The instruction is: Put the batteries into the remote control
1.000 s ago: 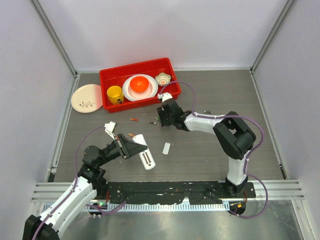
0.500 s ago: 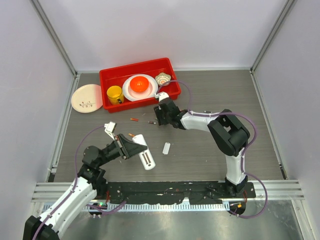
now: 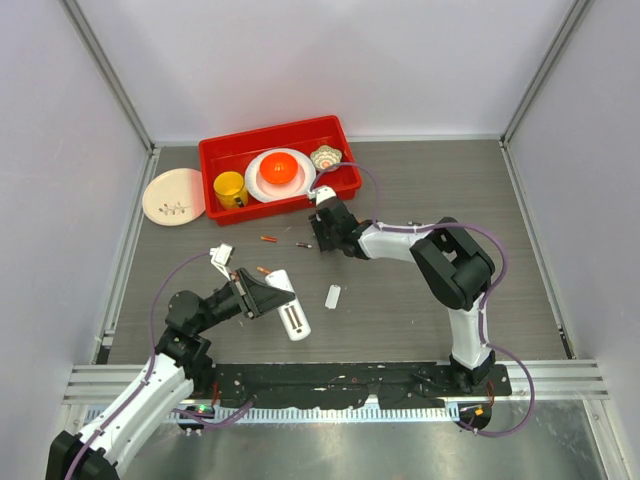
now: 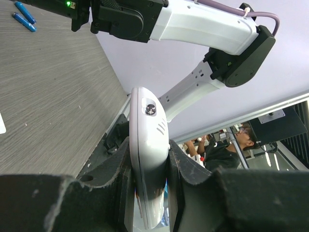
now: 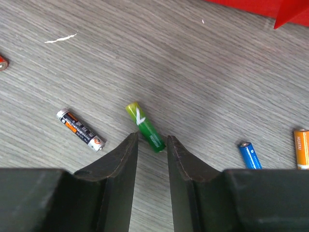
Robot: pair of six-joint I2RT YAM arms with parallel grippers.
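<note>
The left hand was clamped tight on the slim white plastic remote control, gripping its lower part from both sides at the front left of the grey wood-grain table. The right hand sat low over the table just in front of the red plastic tray. Its jaws stood a narrow gap apart, straddling the near end of a green-and-yellow battery lying flat, not closed on it. A black-and-orange battery lay left of it, a blue battery right.
</note>
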